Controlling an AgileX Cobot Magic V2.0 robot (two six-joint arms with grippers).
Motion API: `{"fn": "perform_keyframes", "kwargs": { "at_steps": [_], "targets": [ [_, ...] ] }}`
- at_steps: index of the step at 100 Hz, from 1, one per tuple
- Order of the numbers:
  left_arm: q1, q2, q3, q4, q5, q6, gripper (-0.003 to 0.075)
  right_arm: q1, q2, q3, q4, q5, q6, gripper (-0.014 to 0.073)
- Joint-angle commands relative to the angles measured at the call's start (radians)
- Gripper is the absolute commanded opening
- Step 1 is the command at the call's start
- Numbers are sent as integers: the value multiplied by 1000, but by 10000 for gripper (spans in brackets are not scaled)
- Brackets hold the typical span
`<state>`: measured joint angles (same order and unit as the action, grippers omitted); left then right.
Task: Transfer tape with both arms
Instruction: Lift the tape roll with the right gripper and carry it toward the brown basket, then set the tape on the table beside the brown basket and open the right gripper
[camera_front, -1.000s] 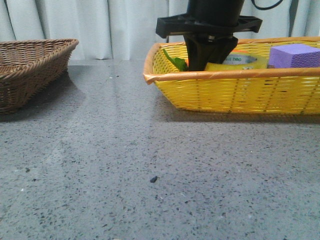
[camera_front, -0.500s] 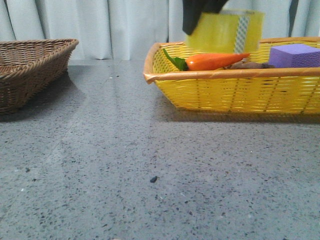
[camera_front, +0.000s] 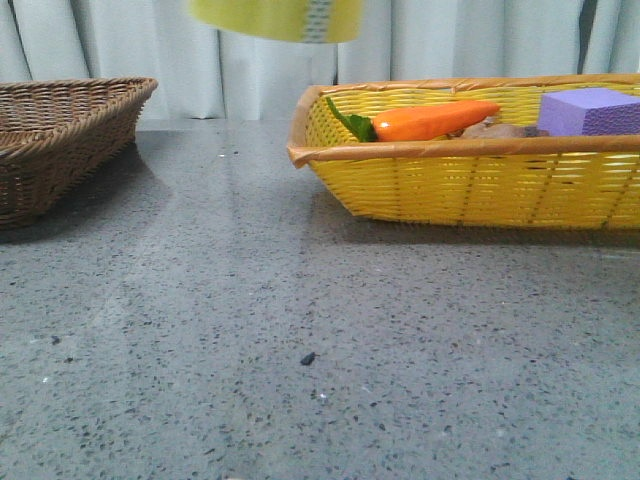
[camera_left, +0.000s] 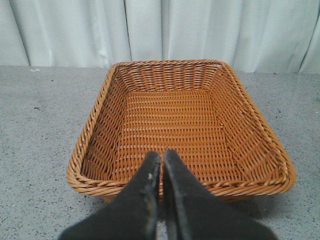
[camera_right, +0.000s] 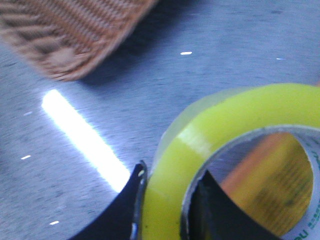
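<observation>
The yellow tape roll (camera_front: 278, 19) hangs high at the top edge of the front view, left of the yellow basket (camera_front: 470, 180); only its lower part shows, with the green-white tab on its right. The arm that carries it is out of that view. In the right wrist view my right gripper (camera_right: 170, 192) is shut on the tape (camera_right: 220, 150), one finger outside the roll's wall and one inside the core. In the left wrist view my left gripper (camera_left: 161, 159) is shut and empty, its tips over the near rim of the brown wicker basket (camera_left: 100, 107).
The yellow basket holds an orange toy carrot (camera_front: 430, 120) and a purple block (camera_front: 590, 110). The brown wicker basket (camera_front: 60, 150) stands at the left of the grey speckled table (camera_front: 300, 330). White curtains hang behind.
The tape was lifted out of the yellow basket and carried up and left, now at the top edge of the front view. The right gripper has left that view.
</observation>
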<state>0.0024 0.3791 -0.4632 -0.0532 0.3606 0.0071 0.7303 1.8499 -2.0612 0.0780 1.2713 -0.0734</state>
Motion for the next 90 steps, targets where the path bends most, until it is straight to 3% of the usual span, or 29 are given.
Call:
{"fn": "perform_keyframes", "kwargs": {
  "at_steps": [1, 27, 90],
  "targets": [
    [1, 16, -36, -13, -68, -7, -21, 49, -42, -37, -7, 11, -17, -8],
    [1, 16, -36, -13, -68, -7, -21, 152, 22, -37, -7, 4, -17, -8],
    [1, 16, -36, -13, -68, -7, -21, 148, 182, -37, -47, -17, -17, -18]
  ]
}}
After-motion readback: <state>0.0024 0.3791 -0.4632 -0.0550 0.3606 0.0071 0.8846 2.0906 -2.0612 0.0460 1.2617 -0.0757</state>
